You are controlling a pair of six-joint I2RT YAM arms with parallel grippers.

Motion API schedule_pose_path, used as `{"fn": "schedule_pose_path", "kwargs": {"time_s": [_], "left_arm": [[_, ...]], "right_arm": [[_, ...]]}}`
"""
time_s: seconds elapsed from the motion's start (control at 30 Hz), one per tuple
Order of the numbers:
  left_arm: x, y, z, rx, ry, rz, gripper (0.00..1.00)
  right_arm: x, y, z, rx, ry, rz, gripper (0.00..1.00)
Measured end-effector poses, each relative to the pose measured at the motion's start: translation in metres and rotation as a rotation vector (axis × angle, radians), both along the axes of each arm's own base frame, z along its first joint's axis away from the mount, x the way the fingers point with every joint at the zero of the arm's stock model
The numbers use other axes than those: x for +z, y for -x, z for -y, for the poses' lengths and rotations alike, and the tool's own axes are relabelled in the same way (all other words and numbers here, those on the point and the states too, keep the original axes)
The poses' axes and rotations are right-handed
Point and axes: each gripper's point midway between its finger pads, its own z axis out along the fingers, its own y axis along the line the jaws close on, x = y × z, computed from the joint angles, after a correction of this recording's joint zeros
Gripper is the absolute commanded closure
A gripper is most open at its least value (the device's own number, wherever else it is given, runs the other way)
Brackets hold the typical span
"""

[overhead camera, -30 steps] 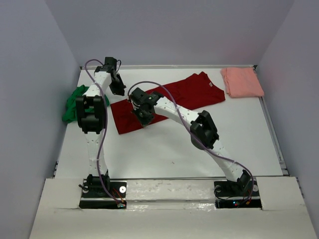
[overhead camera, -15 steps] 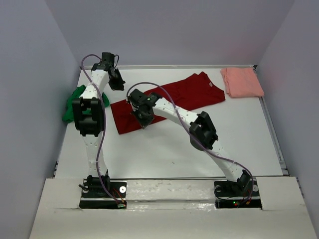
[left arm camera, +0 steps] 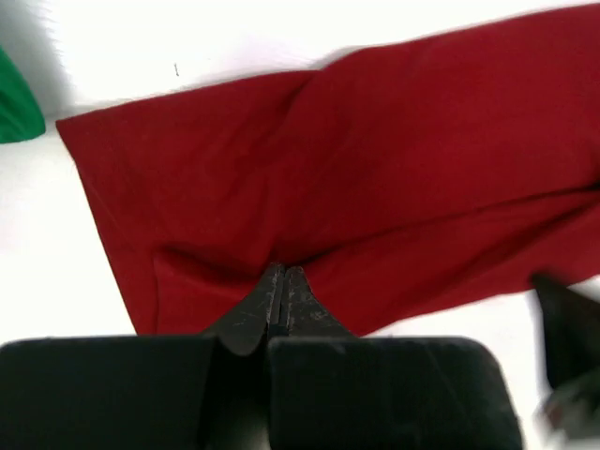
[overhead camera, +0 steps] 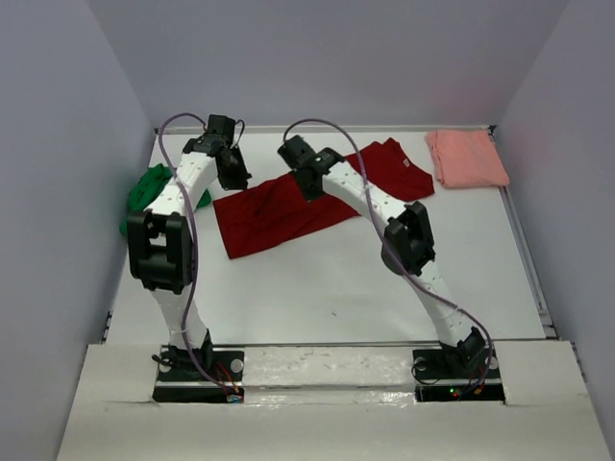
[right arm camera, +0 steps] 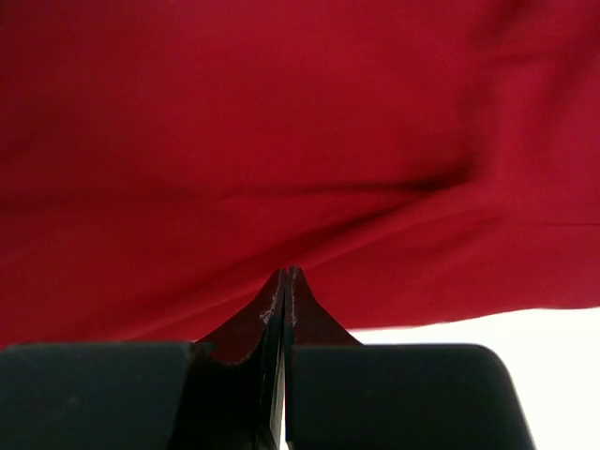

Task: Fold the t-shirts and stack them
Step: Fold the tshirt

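The dark red t-shirt (overhead camera: pixel 269 216) lies spread in a slanted strip across the middle of the table (overhead camera: pixel 327 279). My left gripper (overhead camera: pixel 233 178) is at its far left edge. In the left wrist view it (left arm camera: pixel 281 272) is shut, and creases in the red cloth (left arm camera: pixel 375 169) run out from its tips. My right gripper (overhead camera: pixel 312 187) is over the shirt's middle, near the far edge. It (right arm camera: pixel 284 272) is also shut, with red cloth (right arm camera: pixel 281 141) creased at its tips. A bright green t-shirt (overhead camera: pixel 144 192) is bunched at the left edge. A salmon pink t-shirt (overhead camera: pixel 466 157) lies folded at the far right corner.
Grey walls close in the table on the left, back and right. The green cloth (left arm camera: pixel 14 103) shows at the left border of the left wrist view. Both arm bases sit at the near edge.
My right gripper has moved from the shirt's near edge up and to the right, toward its far edge. My left gripper swung back toward the wall, then came forward again to the shirt's far left edge.
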Motion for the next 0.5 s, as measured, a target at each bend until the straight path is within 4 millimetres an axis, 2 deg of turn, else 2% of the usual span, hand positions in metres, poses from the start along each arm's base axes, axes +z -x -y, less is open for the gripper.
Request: {"fn": "schedule_pose_path", "kwargs": {"time_s": [0.03, 0.17, 0.27, 0.33, 0.43, 0.5], "left_arm": [[0.012, 0.006, 0.003, -0.007, -0.001, 0.025, 1.00], [0.047, 0.023, 0.006, -0.019, -0.005, 0.117, 1.00], [0.062, 0.032, 0.011, -0.036, -0.004, 0.155, 1.00], [0.061, 0.038, 0.018, -0.059, 0.009, 0.156, 1.00], [0.043, 0.049, 0.026, -0.090, 0.029, 0.123, 1.00], [0.023, 0.062, 0.031, -0.110, 0.043, 0.069, 1.00]], "right_arm": [[0.005, -0.021, 0.022, -0.046, 0.014, 0.032, 1.00], [0.025, -0.079, 0.093, -0.171, 0.031, 0.107, 1.00], [0.043, -0.116, 0.143, -0.257, 0.002, 0.160, 1.00], [0.048, -0.133, 0.173, -0.303, -0.037, 0.169, 1.00], [0.044, -0.150, 0.210, -0.350, -0.085, 0.161, 1.00], [0.036, -0.156, 0.216, -0.345, -0.114, 0.142, 1.00]]}}
